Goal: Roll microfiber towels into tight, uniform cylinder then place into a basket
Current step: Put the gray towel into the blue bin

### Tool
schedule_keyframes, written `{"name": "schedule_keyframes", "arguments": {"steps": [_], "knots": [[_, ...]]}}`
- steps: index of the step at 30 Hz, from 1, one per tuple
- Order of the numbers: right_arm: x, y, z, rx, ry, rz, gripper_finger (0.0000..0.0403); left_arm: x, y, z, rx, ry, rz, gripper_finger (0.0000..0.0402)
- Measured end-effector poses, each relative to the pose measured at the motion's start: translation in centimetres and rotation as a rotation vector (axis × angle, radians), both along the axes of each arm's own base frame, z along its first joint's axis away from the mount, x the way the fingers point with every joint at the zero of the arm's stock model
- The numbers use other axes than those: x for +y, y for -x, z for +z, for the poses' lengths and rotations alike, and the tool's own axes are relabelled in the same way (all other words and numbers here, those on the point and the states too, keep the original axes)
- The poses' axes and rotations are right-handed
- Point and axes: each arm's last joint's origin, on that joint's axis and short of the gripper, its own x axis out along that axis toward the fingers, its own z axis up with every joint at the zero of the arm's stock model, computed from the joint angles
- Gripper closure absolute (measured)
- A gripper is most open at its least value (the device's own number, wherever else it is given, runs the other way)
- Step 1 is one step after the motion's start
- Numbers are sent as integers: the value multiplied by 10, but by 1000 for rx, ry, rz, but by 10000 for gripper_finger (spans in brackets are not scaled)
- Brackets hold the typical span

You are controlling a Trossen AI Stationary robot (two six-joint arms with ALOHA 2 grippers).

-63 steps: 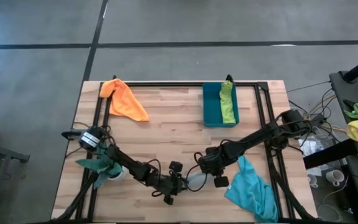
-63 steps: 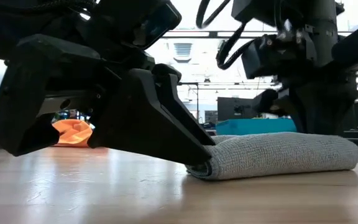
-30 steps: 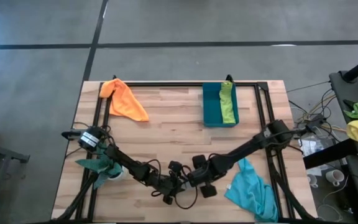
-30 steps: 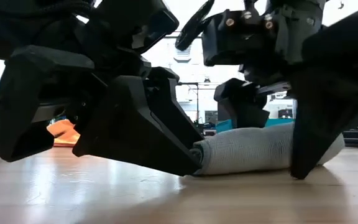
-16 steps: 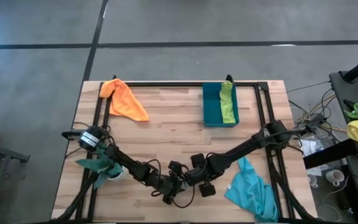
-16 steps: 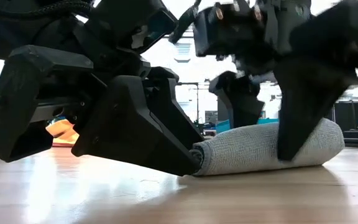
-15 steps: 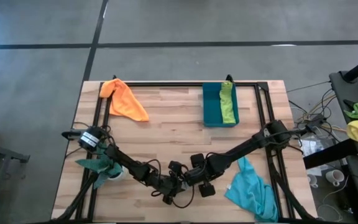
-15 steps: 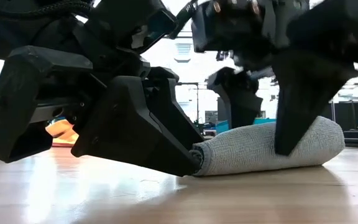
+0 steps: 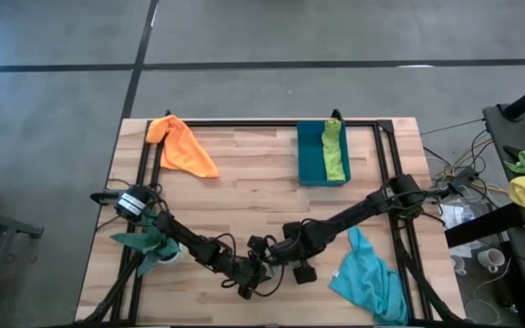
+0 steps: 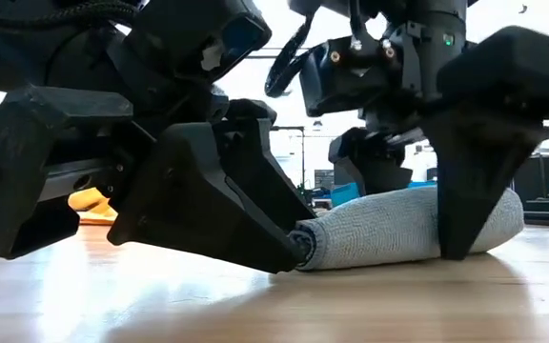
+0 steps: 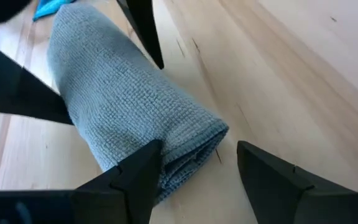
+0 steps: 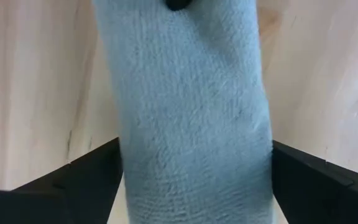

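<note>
Since half a second ago we see the right gripper (image 10: 451, 205) has slid a little further along the rolled grey towel (image 10: 403, 227), and the roll lies slightly flatter on the table (image 9: 244, 182). The right gripper's fingers straddle the roll, one on each side, open wide and not visibly squeezing it. The left gripper (image 11: 191, 165) is open too, one finger (image 11: 138, 171) touching the roll's near end and the other standing apart on the wood. The high view shows the rest: the orange towel (image 9: 182, 147) at the far left corner, the lime green towel (image 9: 334, 151) lying in the basket (image 9: 313, 155) at the far edge, and the turquoise towel (image 9: 368, 275) near the right front, just beside the right arm. The wrist views and the low view show the roll's knit weave. We can read no writing anywhere.
</note>
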Motion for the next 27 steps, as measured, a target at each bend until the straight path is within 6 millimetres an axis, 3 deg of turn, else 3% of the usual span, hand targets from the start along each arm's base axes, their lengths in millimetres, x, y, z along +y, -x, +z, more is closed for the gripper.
{"name": "schedule_keyframes", "arguments": {"steps": [8, 21, 27], "knots": [[0, -2, 0, -19, -1, 1, 92, 1, 2, 0, 21, -14, -1, 204], [1, -4, 0, -51, -9, 70, 100, 1, 0, 3, 10, -39, -14, 204], [1, -5, -1, -74, 15, 44, 160, 2, 0, 11, -6, -41, 7, 204]]}}
